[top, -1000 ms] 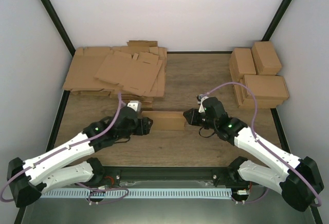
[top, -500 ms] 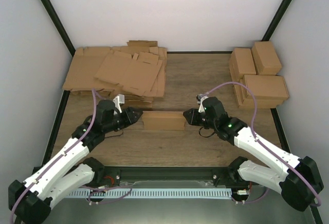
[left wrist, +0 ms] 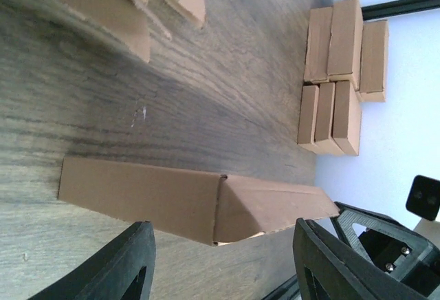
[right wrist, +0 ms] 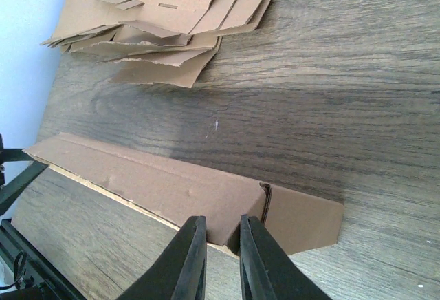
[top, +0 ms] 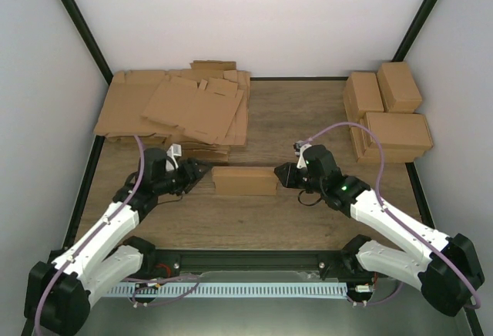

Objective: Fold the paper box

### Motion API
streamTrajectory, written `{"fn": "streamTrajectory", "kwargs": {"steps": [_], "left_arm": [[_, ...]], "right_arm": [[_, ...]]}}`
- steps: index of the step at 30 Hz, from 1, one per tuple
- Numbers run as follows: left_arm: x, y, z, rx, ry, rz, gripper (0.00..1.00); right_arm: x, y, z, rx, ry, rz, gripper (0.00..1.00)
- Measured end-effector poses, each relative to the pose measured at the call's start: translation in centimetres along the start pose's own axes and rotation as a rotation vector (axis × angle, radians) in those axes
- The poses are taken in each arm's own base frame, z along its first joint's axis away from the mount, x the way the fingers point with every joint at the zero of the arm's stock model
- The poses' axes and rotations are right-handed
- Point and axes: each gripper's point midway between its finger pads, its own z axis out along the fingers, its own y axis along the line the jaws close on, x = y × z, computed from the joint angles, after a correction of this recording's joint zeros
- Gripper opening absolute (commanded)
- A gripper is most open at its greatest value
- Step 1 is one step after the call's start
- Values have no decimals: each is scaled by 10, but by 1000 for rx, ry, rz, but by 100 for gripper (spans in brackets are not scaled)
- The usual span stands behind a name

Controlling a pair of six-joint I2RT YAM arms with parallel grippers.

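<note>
The paper box (top: 245,180) lies folded shut as a long brown block in the middle of the wooden table, also seen in the left wrist view (left wrist: 144,193) and the right wrist view (right wrist: 172,186). My left gripper (top: 199,171) is just off its left end. Its jaws stand part open (left wrist: 221,226), the box's end corner lies in the gap between them, and neither finger touches it. My right gripper (top: 282,175) is at the box's right end, its narrow jaws (right wrist: 221,219) closed on the near corner edge there.
A heap of flat notched cardboard sheets (top: 177,109) fills the back left, reaching close behind the left gripper. Several finished boxes (top: 389,112) are stacked at the back right. Black frame posts and white walls bound the table.
My left arm drew back leftwards from the box's left end and turned its wrist; its jaws narrowed. The box and the right gripper stayed put.
</note>
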Motion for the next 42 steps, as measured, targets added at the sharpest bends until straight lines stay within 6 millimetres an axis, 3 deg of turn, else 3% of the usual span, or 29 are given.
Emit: {"fn": "streamTrajectory", "kwargs": {"steps": [8, 18, 25, 33, 42], "left_arm": [[8, 9, 11, -9, 60, -82, 63], [14, 10, 15, 20, 89, -125, 56], [14, 8, 17, 52, 89, -131, 46], [13, 5, 18, 82, 81, -116, 21], [15, 9, 16, 115, 61, -126, 18]], "right_arm": [[-1, 0, 1, -1, -1, -2, 15], [-1, 1, 2, -3, -3, -3, 15], [-2, 1, 4, -3, -5, -4, 15], [-3, 1, 5, -3, -4, -4, 15], [-2, 1, 5, -5, 0, -4, 15]]}}
